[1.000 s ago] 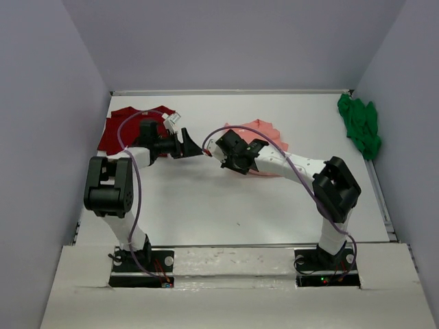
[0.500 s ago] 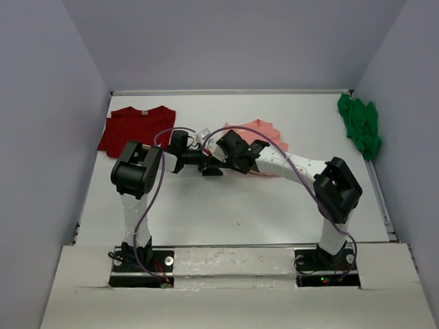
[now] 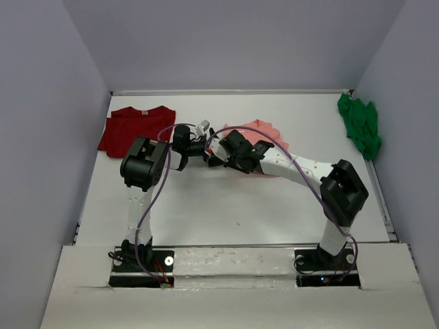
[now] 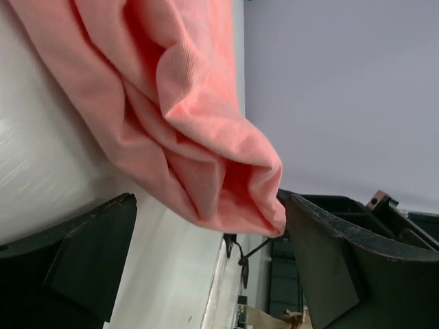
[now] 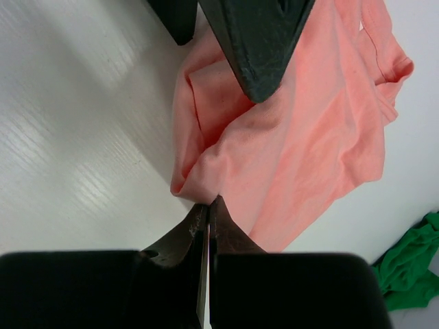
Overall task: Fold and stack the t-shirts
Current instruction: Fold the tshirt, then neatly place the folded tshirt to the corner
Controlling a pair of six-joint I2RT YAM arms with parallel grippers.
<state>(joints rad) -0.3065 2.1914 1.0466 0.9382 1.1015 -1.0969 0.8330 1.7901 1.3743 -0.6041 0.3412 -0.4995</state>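
The salmon-pink t-shirt (image 3: 264, 136) lies crumpled at the table's middle. Its left edge is lifted, and my right gripper (image 5: 208, 203) is shut on that edge, fingertips pinched on a fold (image 5: 206, 178). My left gripper (image 4: 212, 236) is open, and the raised pink fold (image 4: 206, 171) hangs between and just ahead of its fingers (image 4: 82, 253). In the top view both grippers meet at the shirt's left edge, left gripper (image 3: 204, 147), right gripper (image 3: 219, 153). The dark red t-shirt (image 3: 137, 125) lies flat at the back left. The green t-shirt (image 3: 360, 123) is bunched at the back right.
The left gripper's dark finger (image 5: 257, 41) fills the top of the right wrist view, close above the pink cloth. Grey walls enclose the table on three sides. A strip of the white table (image 3: 226, 205) lies between the arms' bases and the shirts.
My left arm has swung right, from over the dark red t-shirt to the pink shirt's lifted left edge, jaws open. The right gripper has kept its hold and barely moved.
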